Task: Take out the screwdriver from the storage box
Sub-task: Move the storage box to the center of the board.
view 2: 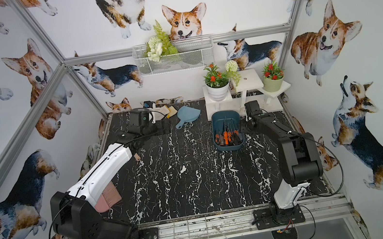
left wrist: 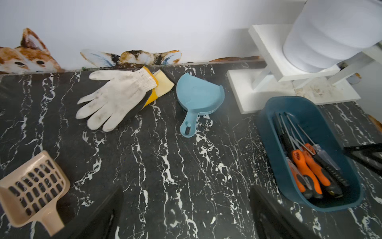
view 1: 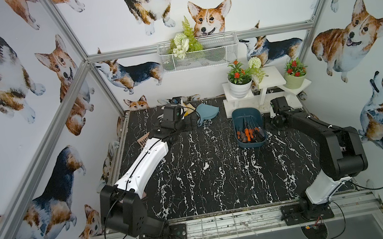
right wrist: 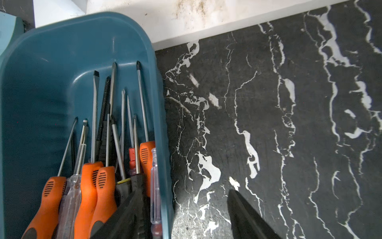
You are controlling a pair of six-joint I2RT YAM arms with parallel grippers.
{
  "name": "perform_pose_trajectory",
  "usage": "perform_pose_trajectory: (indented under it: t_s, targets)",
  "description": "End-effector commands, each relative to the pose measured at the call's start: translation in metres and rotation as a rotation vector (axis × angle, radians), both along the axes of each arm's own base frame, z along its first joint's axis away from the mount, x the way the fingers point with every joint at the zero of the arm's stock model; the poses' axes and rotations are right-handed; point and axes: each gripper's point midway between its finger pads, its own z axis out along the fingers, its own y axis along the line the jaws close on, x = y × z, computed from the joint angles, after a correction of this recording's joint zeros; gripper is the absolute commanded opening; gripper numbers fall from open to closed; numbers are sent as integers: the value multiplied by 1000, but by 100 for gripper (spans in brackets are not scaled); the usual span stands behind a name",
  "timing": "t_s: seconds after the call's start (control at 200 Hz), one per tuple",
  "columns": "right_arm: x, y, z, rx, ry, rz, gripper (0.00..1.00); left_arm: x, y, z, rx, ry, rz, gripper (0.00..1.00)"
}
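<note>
Black marble surface [view 1: 205, 174]: I see right claw [right wrist: 182, 189] parted astride storage box [right wrist: 41, 62] wall, screwdrivers [right wrist: 88, 186] inside; left claw [left wrist: 186, 189] spread wide.

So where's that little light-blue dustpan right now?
In both top views the dustpan lies flat near the back edge of the table, with the white glove on one side and the teal storage box on the other.

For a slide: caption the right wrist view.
Right end effector straddling the box wall, beside orange-handled screwdrivers, over the table.
</note>
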Motion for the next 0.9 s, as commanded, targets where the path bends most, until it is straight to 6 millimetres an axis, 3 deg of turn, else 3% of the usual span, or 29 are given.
perform_pose_trajectory:
  t_s: [0.0, 0.1, 0.175, 0.456, 0.646, 0.896]
  targets:
    - [0, 4, -4, 12, 38, 8, 71, 1, -15, -9, -42, 72, -48, 100]
    - [3, 8, -9, 28, 62, 17, 67, 7, -25, -23, -75, 110, -63, 100]
    - [3, 8, -12, 27, 84, 20, 59, 7, -29, -32, -71, 136, -63, 100]
    - [5, 13, -19, 39, 120, 38, 44, 2, -28, -46, -27, 146, -50, 100]
    - [5, 20, -22, 47, 143, 61, 37, -3, -30, -45, -10, 151, -54, 100]
    - [-2, 27, -26, 25, 199, 110, 17, -7, -30, -36, -1, 177, -58, 100]
